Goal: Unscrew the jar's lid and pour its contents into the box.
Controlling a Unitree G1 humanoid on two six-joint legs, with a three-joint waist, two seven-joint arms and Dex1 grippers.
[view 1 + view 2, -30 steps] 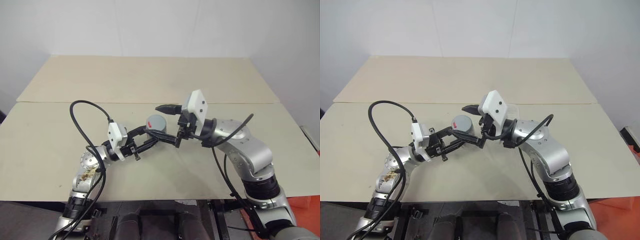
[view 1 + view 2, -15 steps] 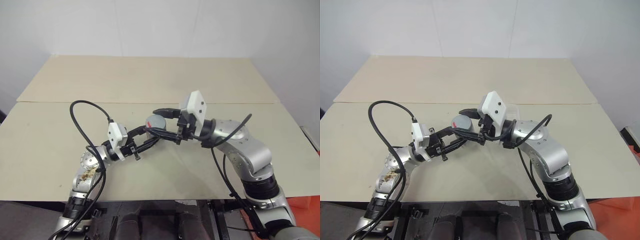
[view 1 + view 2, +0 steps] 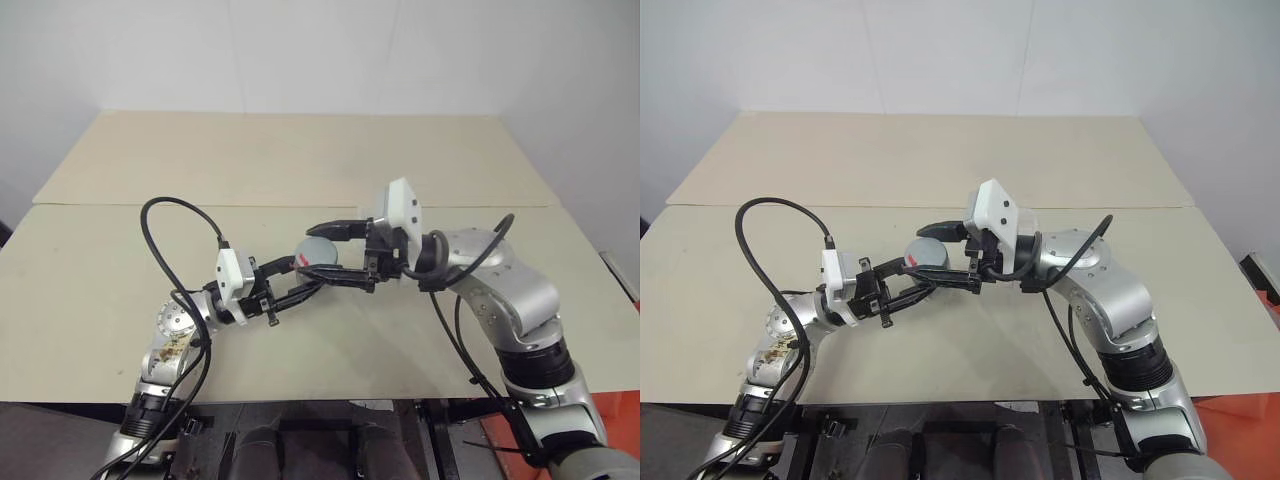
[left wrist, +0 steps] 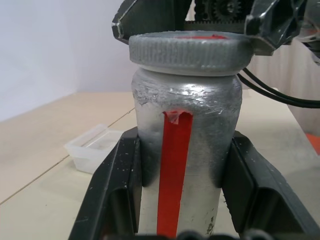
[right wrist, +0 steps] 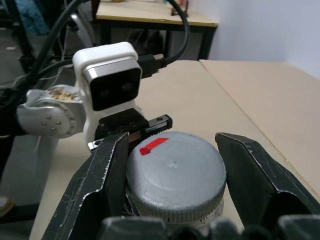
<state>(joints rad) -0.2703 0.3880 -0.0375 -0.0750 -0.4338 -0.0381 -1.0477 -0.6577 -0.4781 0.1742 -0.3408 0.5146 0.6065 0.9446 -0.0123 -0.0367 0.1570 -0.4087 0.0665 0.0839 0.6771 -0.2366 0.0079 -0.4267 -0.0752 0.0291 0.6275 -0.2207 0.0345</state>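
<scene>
The task is at its first step: the lid (image 5: 175, 172) sits on the jar (image 4: 185, 150), nothing has been poured, and unscrewing, lifting the lid clear and tipping the jar over the box all remain to be done.

Nearest the robot, the left gripper (image 3: 300, 280) is closed on the jar's body, its two black fingers (image 4: 112, 200) pressed against either side of the silvery cylinder, with the red strip of the label facing the wrist. It holds the jar upright above the table (image 3: 100, 300), near the middle of the front panel.

Just above, the right gripper (image 3: 335, 255) reaches in from the opposite side. Its two fingers (image 5: 107, 170) flank the ribbed grey lid at its rim, and by the look of the right wrist view they are clamped on the cap, ready to turn it; the red mark on top of the lid lies on the side toward the left wrist camera. The seam between lid and jar looks tight, so I judge the thread not yet loosened.

The jar is closed, so what it holds is hidden.

Farther out, the box (image 4: 95, 147) stands on the table beyond the jar. The clear shallow tray appears empty.
</scene>
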